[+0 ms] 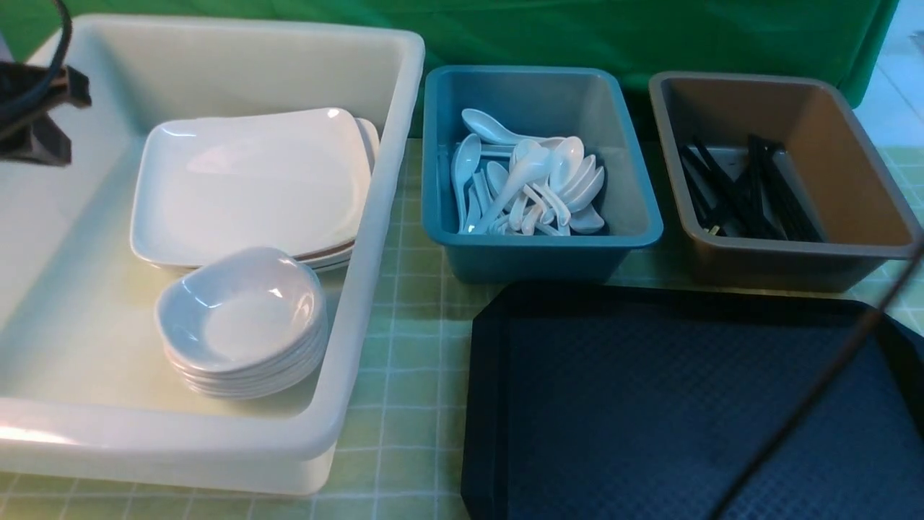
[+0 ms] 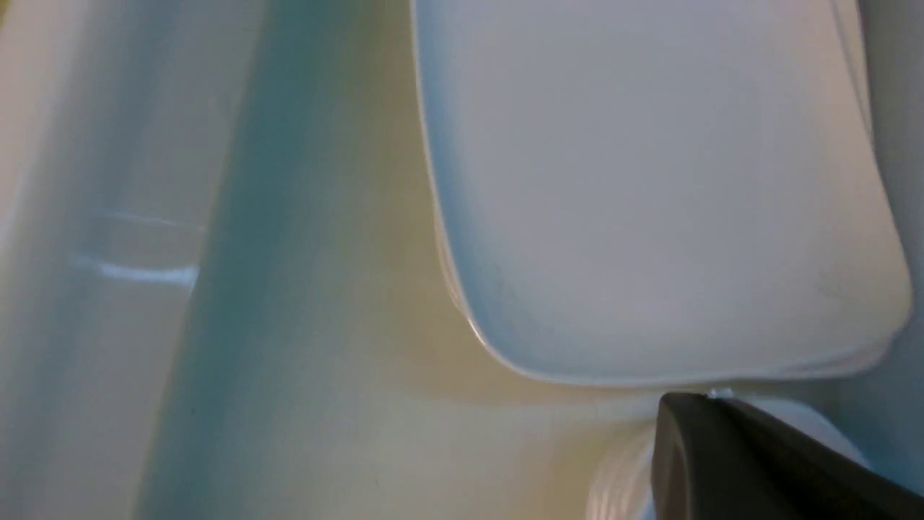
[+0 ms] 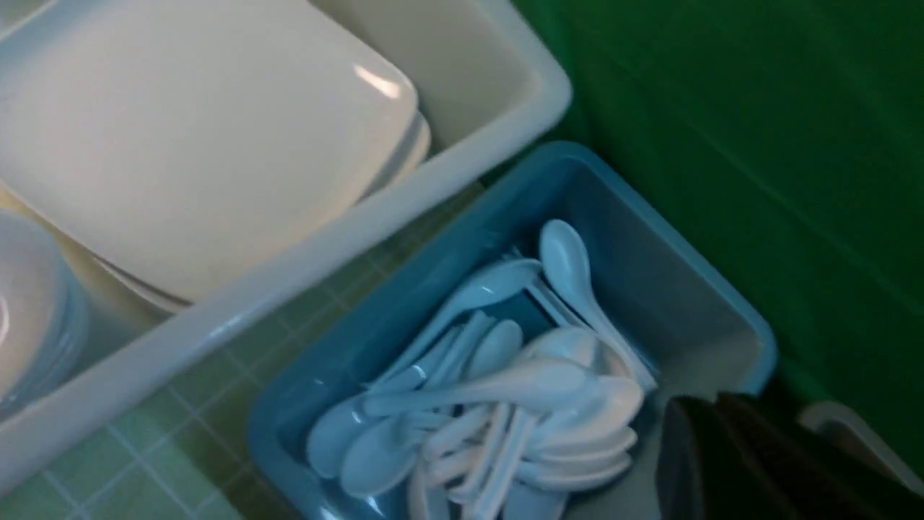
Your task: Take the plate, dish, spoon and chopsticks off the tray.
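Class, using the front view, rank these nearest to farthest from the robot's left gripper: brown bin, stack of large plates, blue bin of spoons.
Measured from the left gripper, at the far left:
1. stack of large plates, beside it in the white tub
2. blue bin, centre
3. brown bin, far right

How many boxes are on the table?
3. A big white tub on the left holds plates and small dishes, a blue bin in the middle holds spoons, and a brown bin on the right holds chopsticks. None looks hidden.
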`<state>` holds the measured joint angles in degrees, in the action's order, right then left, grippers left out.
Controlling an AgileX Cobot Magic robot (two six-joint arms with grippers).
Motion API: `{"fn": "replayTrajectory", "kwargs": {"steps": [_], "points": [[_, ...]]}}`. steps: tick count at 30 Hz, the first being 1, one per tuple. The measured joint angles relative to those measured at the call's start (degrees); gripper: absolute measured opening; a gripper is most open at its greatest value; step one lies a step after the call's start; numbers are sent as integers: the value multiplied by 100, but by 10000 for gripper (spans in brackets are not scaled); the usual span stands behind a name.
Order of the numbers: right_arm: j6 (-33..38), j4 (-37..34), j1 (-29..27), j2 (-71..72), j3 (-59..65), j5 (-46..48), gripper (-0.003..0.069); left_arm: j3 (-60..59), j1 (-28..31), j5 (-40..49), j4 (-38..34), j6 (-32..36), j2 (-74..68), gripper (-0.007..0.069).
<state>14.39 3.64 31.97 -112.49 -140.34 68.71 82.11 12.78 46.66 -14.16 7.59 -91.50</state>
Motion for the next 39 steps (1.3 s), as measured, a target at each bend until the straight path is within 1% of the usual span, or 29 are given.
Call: {"fn": "replayTrajectory", "kwargs": {"steps": [5,9,14,18,20,23,30,34,35,37,38,39], "points": [[-77,81,-194,746,664,51,8,1201,-6,165,77,-7,-1210,-16],[-112,81,-246,1560,1752,99,8,2383,-20,256,593,-137,-2336,-16],[-115,81,-246,2048,2474,114,8,3062,-93,221,773,-148,-3148,-16],[-14,75,-246,2154,2693,129,8,3120,-197,-2,1005,-143,-3537,-16],[7,81,-246,2161,2715,134,10,3120,-241,-220,1243,-143,-3778,-16],[14,75,-246,2182,2745,134,10,3120,-260,-518,1416,-190,-3971,-16],[19,75,-246,2208,2745,134,10,3125,-322,-1057,1416,-251,-4176,-16],[19,75,-246,2208,2745,134,10,3125,-485,-1525,1326,35,-4322,-16],[19,75,-246,2208,2745,134,10,3125,-543,-1601,1373,165,-4327,-16],[19,69,-246,2208,2745,134,10,3139,-601,-1589,1485,214,-4327,-16],[19,69,-246,2208,2745,134,10,3209,-680,-1452,1871,113,-4302,-16],[19,69,-246,2208,2745,134,10,3268,-752,-1293,2190,-157,-4265,-16]]}}
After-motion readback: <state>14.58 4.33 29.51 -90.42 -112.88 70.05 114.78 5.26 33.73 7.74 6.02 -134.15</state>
